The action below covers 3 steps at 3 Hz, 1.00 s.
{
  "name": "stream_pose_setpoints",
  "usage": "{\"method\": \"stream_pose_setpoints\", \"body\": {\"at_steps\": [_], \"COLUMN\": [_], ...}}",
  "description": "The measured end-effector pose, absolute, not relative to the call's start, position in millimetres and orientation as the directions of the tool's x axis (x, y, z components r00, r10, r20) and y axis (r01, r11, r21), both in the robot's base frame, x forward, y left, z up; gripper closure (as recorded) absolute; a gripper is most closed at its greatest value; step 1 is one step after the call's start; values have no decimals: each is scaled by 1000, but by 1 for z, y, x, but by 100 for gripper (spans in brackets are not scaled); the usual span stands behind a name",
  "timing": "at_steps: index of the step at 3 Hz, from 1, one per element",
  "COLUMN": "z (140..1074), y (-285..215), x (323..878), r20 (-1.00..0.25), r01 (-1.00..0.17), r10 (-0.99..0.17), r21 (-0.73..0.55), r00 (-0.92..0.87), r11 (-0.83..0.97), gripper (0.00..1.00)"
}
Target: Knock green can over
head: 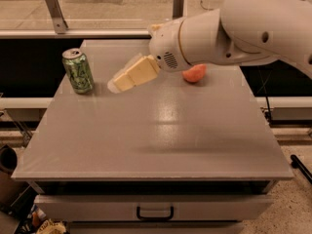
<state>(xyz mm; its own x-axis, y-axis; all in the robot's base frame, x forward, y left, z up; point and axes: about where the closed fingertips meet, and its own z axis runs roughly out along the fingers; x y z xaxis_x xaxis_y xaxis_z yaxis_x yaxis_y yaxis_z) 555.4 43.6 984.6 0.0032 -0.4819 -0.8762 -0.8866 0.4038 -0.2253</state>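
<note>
The green can [78,71] stands upright near the table's far left edge, light green with dark scribbled markings and a silver top. My gripper [116,85] reaches in from the right on a big white arm, its cream-coloured fingers [134,74] pointing left and down. The tips hover well above the table, a short gap to the right of the can, not touching it. The dark blue Pepsi can is hidden behind my arm.
The grey table [156,135] has a drawer with a black handle [154,213] at its front. An orange-pink fruit [195,73] lies at the back, partly behind my arm. A metal rail [73,33] runs behind the table.
</note>
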Motion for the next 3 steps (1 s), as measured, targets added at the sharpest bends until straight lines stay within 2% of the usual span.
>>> {"method": "stream_pose_setpoints", "body": {"at_steps": [3], "z": [928], "y": [117], "x": [622], "r20": [-951], "r01": [-889], "r10": [-308], "r21": [-163], "r00": [26], "r11": [428], "gripper": [0]}}
